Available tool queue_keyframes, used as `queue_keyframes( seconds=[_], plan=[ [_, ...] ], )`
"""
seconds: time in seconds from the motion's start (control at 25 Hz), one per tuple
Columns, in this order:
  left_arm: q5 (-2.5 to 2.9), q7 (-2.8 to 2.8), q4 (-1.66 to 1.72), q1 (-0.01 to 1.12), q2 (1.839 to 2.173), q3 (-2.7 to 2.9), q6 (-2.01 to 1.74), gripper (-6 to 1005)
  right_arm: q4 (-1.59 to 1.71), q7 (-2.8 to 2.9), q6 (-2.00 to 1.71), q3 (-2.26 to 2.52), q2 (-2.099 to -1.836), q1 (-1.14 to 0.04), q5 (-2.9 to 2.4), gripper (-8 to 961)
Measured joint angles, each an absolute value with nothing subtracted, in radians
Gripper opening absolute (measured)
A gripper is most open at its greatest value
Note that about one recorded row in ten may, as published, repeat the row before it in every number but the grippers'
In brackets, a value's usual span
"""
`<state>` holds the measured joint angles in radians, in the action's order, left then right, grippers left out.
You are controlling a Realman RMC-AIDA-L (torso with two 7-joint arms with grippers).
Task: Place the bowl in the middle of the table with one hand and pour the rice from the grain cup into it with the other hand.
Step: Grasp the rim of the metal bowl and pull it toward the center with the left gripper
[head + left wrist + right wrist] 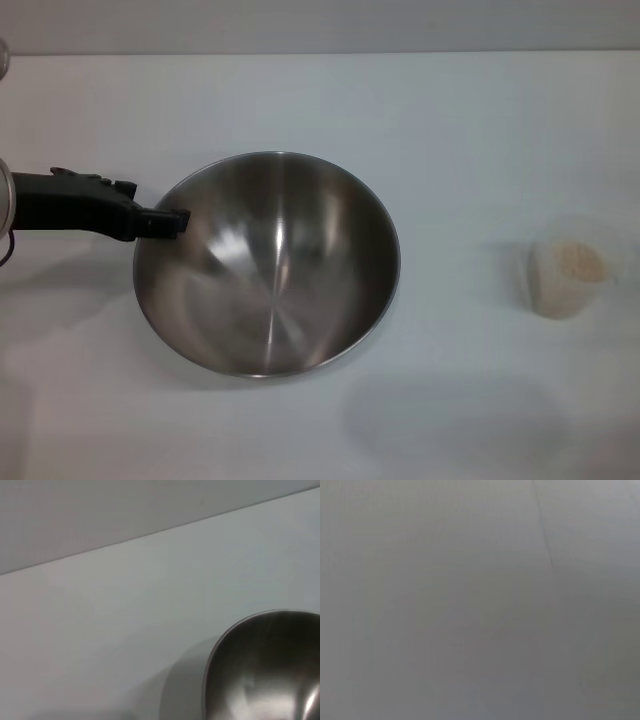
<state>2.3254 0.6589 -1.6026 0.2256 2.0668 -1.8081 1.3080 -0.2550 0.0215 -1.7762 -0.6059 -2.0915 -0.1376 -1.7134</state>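
Gripping bowl (268, 264) rim, left gripper (172, 222) fingers

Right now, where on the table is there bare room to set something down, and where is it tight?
Bare table lies between the steel bowl and the grain cup of rice, along the far edge behind both, and along the near edge. It is crowded only at the bowl's left rim, where the left gripper sits.
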Motion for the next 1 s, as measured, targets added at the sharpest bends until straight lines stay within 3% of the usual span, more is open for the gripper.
queue_keyframes(
  seconds=[1.0],
  plan=[
    [2.327, 0.708, -1.545, 0.208, 2.065, -1.737, 1.234, 792, -0.243, 0.021, -1.764, -0.606, -2.091, -0.134, -1.713, 835]
  ],
)
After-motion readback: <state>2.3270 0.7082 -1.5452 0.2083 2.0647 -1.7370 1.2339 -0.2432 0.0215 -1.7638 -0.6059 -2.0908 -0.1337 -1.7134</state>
